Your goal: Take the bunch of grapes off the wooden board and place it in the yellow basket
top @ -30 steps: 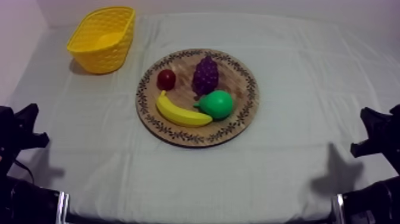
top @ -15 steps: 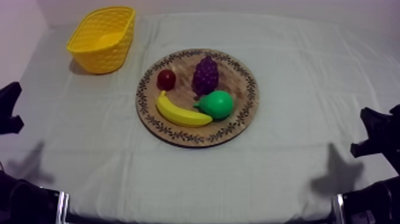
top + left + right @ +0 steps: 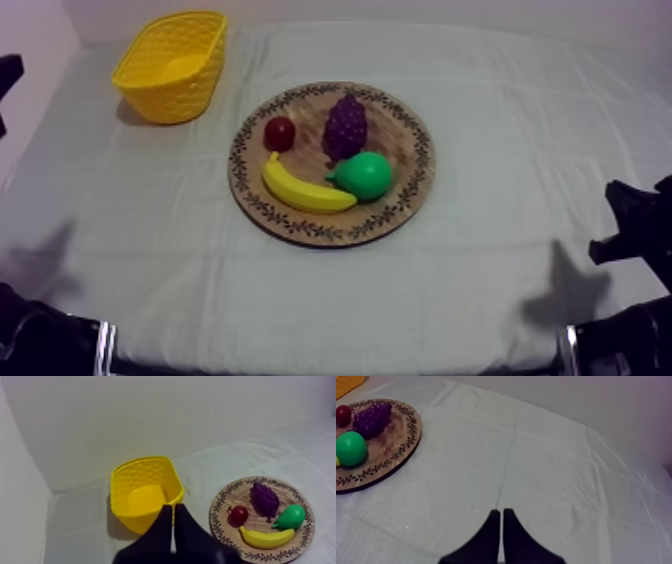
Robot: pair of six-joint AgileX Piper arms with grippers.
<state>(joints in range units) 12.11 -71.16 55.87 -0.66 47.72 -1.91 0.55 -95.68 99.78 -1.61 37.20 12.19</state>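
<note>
The purple bunch of grapes (image 3: 345, 126) lies on the far part of the round wooden board (image 3: 331, 233), mid-table. At the far left stands the yellow basket (image 3: 170, 65), with nothing inside it. My left arm (image 3: 8, 70) is a black shape at the left edge, level with the basket. In the left wrist view my left gripper (image 3: 173, 508) hangs shut, high up and short of the basket (image 3: 145, 488), with the grapes (image 3: 264, 499) off to the side on the board. My right gripper (image 3: 501, 512) is shut over bare cloth, far from the grapes (image 3: 372, 418), and rests low at the right (image 3: 625, 215).
A banana (image 3: 305, 190), a green pear (image 3: 366, 174) and a small red fruit (image 3: 279, 132) share the board with the grapes. The pear touches the grapes' near side. Grey-white cloth surrounds the board, and a wall rises behind the basket.
My left arm has lifted from its low spot at the left and travelled up the left edge toward the basket. The right arm and the fruit have not moved.
</note>
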